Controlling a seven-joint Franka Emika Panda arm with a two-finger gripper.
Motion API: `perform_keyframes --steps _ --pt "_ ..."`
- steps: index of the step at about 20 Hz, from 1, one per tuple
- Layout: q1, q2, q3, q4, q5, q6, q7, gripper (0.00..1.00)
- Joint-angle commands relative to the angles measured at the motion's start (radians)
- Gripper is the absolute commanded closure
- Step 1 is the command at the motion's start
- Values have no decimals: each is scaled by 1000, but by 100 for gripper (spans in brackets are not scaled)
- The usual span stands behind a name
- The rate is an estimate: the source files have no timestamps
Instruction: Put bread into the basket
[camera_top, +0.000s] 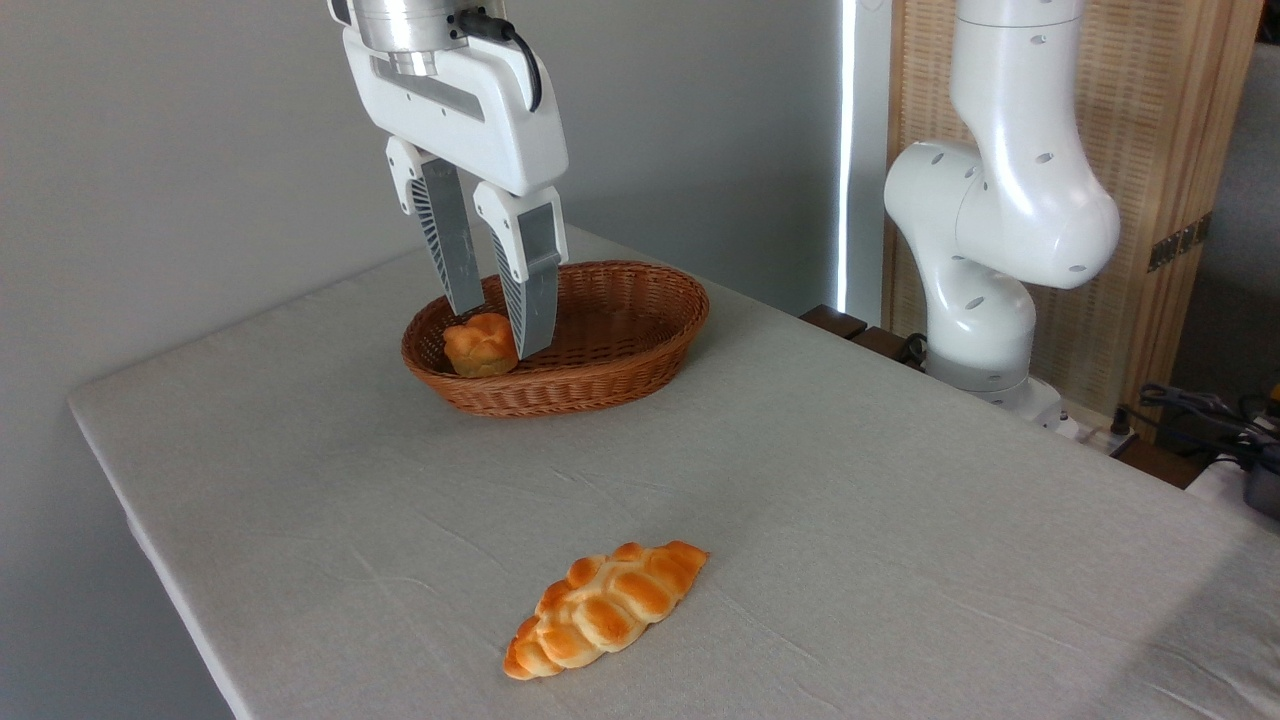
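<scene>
The bread (605, 607), a long braided golden loaf, lies on the table near the front edge, far from the gripper. The reddish-brown wicker basket (640, 285) stands at the back of the table. A small round bun (476, 348) rests inside its left end. My gripper (497, 330) hangs over that end with its fingers apart. The left fingertip ends just above the bun and the right finger (530, 300) passes in front of the bun's right side. Nothing appears clamped between the fingers.
A grey cloth covers the table (900, 500). The arm's white base (990, 260) stands off the table's back right corner, with cables (1210, 410) at the far right. A grey wall lies behind.
</scene>
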Motion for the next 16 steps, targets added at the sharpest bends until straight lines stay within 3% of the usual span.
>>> perform_keyframes --steps 1,16 --pt "-6 4 14 13 -17 -7 11 0" --pt "4 -1 16 7 -15 24 11 0"
